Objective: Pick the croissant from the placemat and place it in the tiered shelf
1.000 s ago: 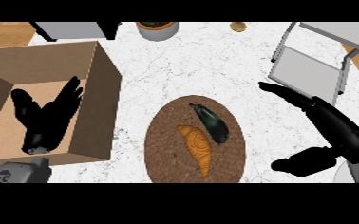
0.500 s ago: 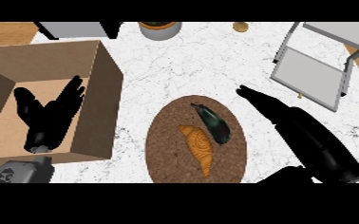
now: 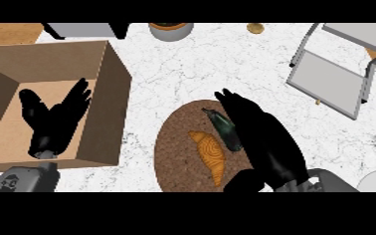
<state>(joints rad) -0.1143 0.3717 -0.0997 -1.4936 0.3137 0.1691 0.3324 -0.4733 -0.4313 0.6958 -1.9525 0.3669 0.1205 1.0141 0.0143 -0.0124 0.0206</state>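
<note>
The croissant (image 3: 210,157) lay on the round cork placemat (image 3: 176,144), a little below its middle, golden and untouched. Just beside the croissant, on the side toward the shelf, a dark green eggplant (image 3: 223,129) lay tilted on the same placemat, its stem end pointing up and away from me.

The right hand (image 3: 258,134) hung over the placemat's right half, fingers straight and held close together, pointing toward the far end of the counter. Its fingers ran alongside the eggplant and partly covered it; I could not tell whether they touched it. The thumb curved in below, near the croissant's lower tip, but nothing was pinched or wrapped.

To the left of the placemat stood an open cardboard box (image 3: 110,104), its near wall just beside the placemat's edge. The left hand (image 3: 55,117) rested over the inside of that box, fingers straight and spread apart, holding nothing.

The tiered shelf (image 3: 330,79), grey with thin metal legs, stood well apart from the placemat, up and to its right on the white marbled counter (image 3: 198,74). Beyond the placemat, at the far edge of the counter, sat a small grey pot (image 3: 171,31), and to its right a small round tan thing (image 3: 255,28) I couldn't make out.
</note>
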